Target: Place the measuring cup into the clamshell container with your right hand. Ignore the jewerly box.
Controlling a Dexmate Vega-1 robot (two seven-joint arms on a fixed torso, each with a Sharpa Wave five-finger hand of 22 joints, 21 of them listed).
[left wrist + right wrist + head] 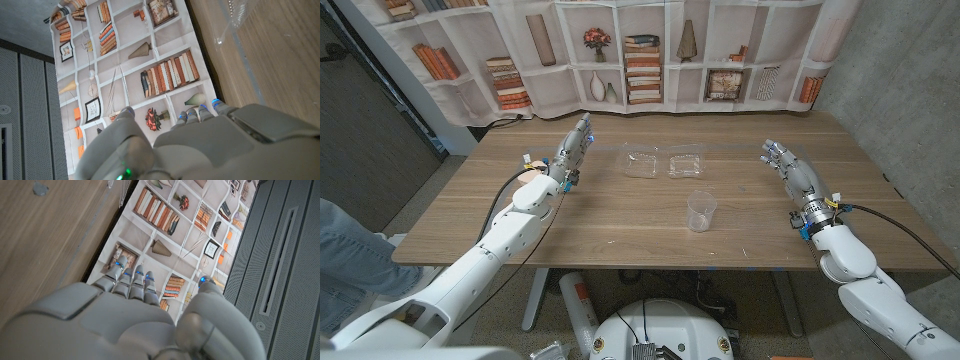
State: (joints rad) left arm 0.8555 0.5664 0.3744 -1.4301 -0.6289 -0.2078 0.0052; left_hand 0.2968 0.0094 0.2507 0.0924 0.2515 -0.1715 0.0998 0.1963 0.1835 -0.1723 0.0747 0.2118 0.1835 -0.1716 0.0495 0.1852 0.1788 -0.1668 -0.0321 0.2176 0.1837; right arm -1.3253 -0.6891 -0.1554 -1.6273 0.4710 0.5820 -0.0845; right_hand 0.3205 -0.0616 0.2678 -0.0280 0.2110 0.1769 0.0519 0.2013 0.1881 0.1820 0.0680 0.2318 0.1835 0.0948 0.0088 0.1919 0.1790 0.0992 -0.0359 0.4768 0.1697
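Against the bookshelf curtain, the wooden table (620,215) carries the cup (701,211) near its front edge and the open clamshell (665,163) toward the back, so with my right hand (786,166) empty, fingers extended, I judge reaching comes next.

Robot test room or lab, dressed up to look like a home. Bookshelf behind the surface (620,215) is a printed curtain (620,50): books, vases and framed pictures are flat, and the cloth hangs in folds with a wavy hem. Bare grey concrete wall (890,70) on one side, grey perforated panels (290,255) above the curtain. Cables run along the robot arms. Plain height-adjustable wooden desk on a grey floor (430,190). A seated person's knee in jeans (350,250) at the edge.
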